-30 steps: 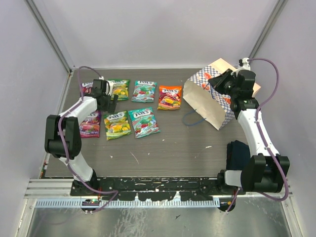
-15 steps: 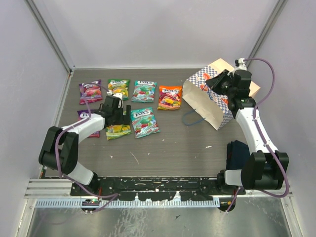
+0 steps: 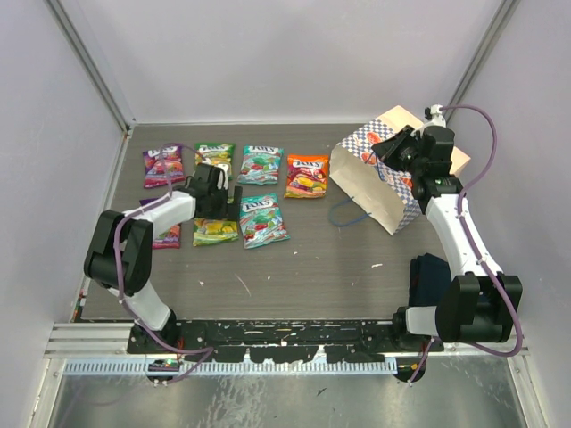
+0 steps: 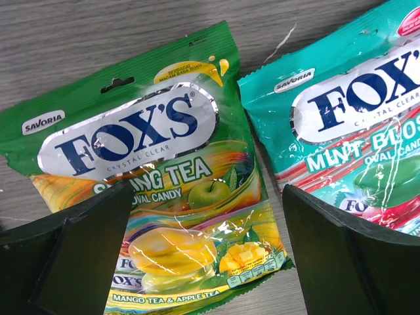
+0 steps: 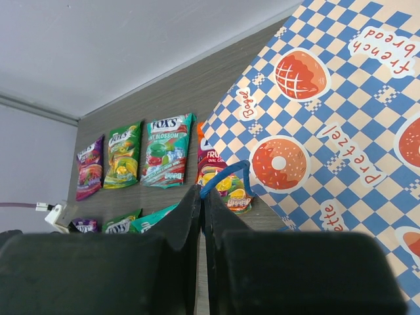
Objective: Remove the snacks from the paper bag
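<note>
My left gripper [image 4: 207, 230] gapes empty over the green packet [image 4: 144, 164]. Right gripper [image 5: 202, 197] is closed, pinching the bag [image 5: 328, 131] cord [image 5: 226, 172]. Snacks [image 3: 259, 165] lie in rows left of the bag. Light, slick, crinkly film, I judge: pinch a sealed edge.

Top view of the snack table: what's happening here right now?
The left gripper hangs open just above a green packet in the near row, holding nothing. Seven snacks lie out on the table in two rows. The right gripper is shut at the paper bag, apparently pinching its blue cord handle. The bag lies on its side, mouth toward the packets.
</note>
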Robot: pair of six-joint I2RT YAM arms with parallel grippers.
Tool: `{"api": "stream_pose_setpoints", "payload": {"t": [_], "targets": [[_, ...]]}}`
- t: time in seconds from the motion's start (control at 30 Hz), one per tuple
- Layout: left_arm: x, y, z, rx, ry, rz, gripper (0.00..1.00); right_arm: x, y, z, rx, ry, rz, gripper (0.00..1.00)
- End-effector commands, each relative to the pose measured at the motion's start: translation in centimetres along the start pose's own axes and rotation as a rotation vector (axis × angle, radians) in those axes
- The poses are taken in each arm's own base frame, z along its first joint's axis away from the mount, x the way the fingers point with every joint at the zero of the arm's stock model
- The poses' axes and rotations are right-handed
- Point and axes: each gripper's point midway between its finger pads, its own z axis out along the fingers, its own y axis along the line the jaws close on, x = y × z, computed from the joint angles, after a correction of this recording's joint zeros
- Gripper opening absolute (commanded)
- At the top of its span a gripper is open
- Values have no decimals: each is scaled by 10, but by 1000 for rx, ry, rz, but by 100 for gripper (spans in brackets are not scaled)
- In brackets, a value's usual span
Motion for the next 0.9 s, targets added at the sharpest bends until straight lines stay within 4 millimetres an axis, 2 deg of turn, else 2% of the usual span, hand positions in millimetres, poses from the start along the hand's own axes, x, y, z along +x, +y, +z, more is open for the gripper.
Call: {"api": "stream_pose_setpoints", "payload": {"t": [0.0,0.17,0.6,0.73,0.87], "targets": [[10,2,-2,9,124,108,98,-17,13,-1,-39,-59,-33,1],[16,14,0,-25,159,204,98,-15,12,-1,-40,-55,-31,1],[-4,13,-23,12,104,368,99,-18,15,-2,-47,-60,-32,1],[-21,6,-37,11,49,357,98,-19,17,-2,-51,-61,-31,1],[-47,-20,-64,52,-68,368,98,-22,20,-4,-54,-67,-35,1]]}}
